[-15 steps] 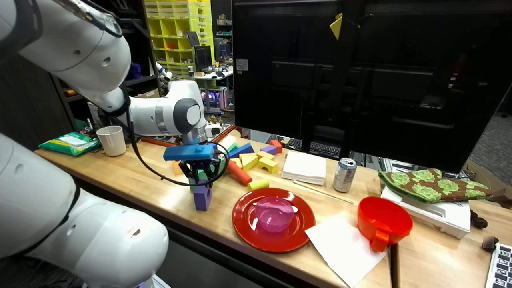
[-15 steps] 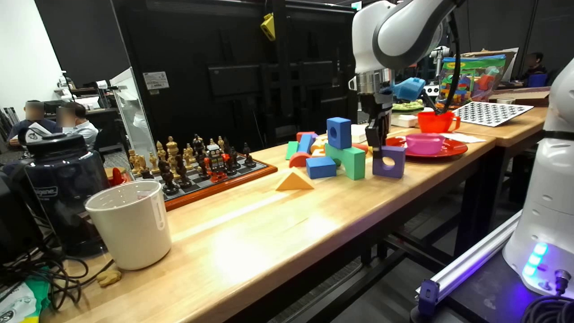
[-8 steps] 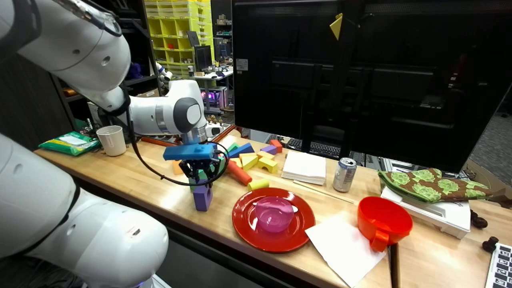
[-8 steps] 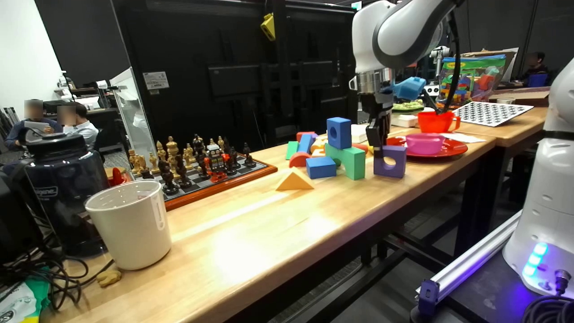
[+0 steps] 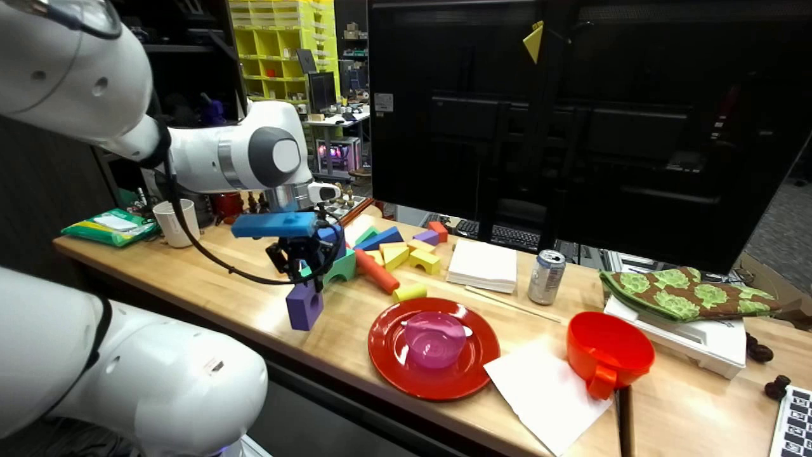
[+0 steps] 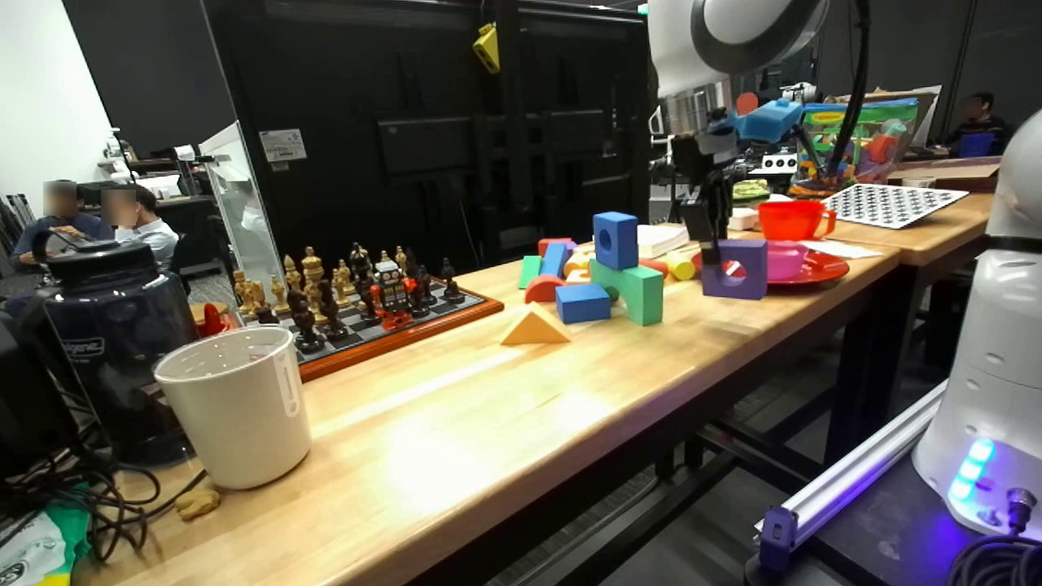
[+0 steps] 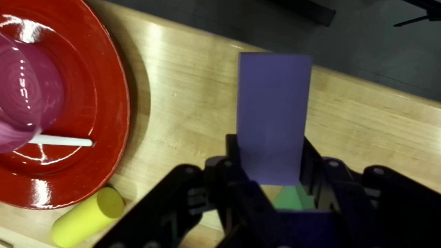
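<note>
A purple block with a round hole is pinched by my gripper, whose black fingers press on its two opposite sides. In an exterior view the block appears upright and lifted off the wooden table, with a faint shadow under it, and the gripper above. The wrist view shows one plain face of the purple block near the table's front edge. Close by stands a green arch block with a blue holed block on top of it.
A red plate bearing a pink bowl lies beside the gripper. Around are a yellow cylinder, a red cylinder, a blue block, an orange triangle, a red cup and a can.
The fingers have tightened on the purple block. It and the gripper have since risen and shifted, leftward in one exterior image and rightward in the other, away from the green arch.
</note>
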Robot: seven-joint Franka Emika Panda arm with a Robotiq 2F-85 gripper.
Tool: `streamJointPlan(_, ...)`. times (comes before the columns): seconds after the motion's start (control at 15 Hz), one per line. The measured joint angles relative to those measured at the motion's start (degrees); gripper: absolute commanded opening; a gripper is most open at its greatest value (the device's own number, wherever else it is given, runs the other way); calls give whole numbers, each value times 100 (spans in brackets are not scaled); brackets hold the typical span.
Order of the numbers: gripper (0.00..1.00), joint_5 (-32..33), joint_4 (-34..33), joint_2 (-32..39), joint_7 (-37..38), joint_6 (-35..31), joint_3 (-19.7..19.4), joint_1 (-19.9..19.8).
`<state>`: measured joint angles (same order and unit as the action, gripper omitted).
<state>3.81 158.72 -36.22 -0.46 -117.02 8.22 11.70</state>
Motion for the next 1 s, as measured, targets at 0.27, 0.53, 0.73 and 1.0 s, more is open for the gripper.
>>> streamJointPlan(0.27,16,-336,2,-903,314,810,248,245)
streamJointPlan(0.53,16,-631,6,-1600,673,1282,537,487)
streamJointPlan(0.73,16,-759,8,-1863,926,1370,696,522)
streamJointPlan(1.0,16,-832,8,-1994,1074,1373,747,520)
